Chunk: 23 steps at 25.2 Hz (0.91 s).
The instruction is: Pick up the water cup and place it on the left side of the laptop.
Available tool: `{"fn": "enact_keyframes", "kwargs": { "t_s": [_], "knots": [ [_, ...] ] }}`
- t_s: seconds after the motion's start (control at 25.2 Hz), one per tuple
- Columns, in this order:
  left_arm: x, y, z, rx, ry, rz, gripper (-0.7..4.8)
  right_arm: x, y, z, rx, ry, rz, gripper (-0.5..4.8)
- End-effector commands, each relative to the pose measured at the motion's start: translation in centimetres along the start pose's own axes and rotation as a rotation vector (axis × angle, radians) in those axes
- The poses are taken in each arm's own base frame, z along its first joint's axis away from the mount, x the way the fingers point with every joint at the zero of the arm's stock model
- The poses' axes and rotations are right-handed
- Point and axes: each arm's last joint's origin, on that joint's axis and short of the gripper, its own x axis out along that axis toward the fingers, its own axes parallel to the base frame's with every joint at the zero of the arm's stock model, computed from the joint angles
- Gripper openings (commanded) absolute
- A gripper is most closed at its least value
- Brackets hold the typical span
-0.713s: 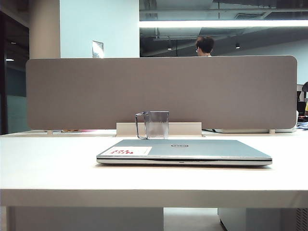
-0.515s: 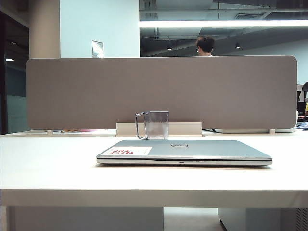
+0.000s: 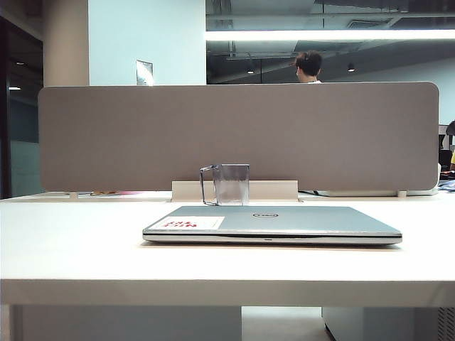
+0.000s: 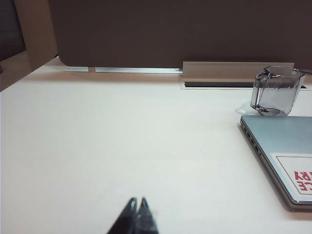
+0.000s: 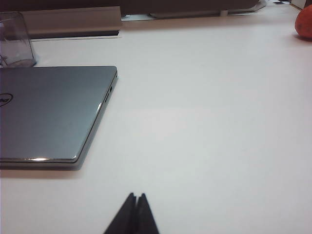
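The water cup (image 3: 230, 185), a clear grey-tinted faceted mug with a thin handle, stands upright on the white table just behind the closed silver laptop (image 3: 272, 224), near its back left corner. The left wrist view has the water cup (image 4: 276, 90) and the laptop (image 4: 285, 151) with its red-print sticker. In the right wrist view sit the water cup (image 5: 15, 40) and the laptop (image 5: 51, 112). My left gripper (image 4: 137, 201) is shut and empty, low over bare table far from the cup. My right gripper (image 5: 136, 195) is shut and empty, beside the laptop's near right corner. Neither gripper appears in the exterior view.
A grey partition (image 3: 238, 135) and a white cable box (image 3: 273, 189) run along the table's far edge. An orange round object (image 5: 304, 22) lies far off on the right side of the table. A person's head (image 3: 308, 65) shows beyond the partition.
Nothing on the table has moved; only the person behind the partition has shifted slightly to the right.
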Motion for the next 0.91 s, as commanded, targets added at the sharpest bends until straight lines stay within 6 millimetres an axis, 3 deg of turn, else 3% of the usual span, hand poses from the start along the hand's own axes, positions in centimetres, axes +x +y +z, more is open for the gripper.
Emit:
{"fn": "enact_keyframes", "kwargs": {
  "t_s": [0.04,0.24,0.59,0.91],
  "knots": [
    [0.0,0.0,0.2,0.0,-0.014,-0.005,-0.05,0.0,0.0,0.0,0.004,-0.008,0.004,-0.05],
    [0.0,0.0,0.2,0.0,-0.016,-0.005,-0.05,0.0,0.0,0.0,0.005,-0.008,0.013,-0.05],
    [0.0,0.0,0.2,-0.027,-0.014,-0.006,-0.06,-0.1,0.9,0.2,0.0,-0.023,0.32,-0.05],
    [0.0,-0.1,0.2,-0.041,-0.014,-0.045,-0.06,-0.2,1.1,0.3,-0.001,-0.023,0.374,-0.05]
  ]
}}
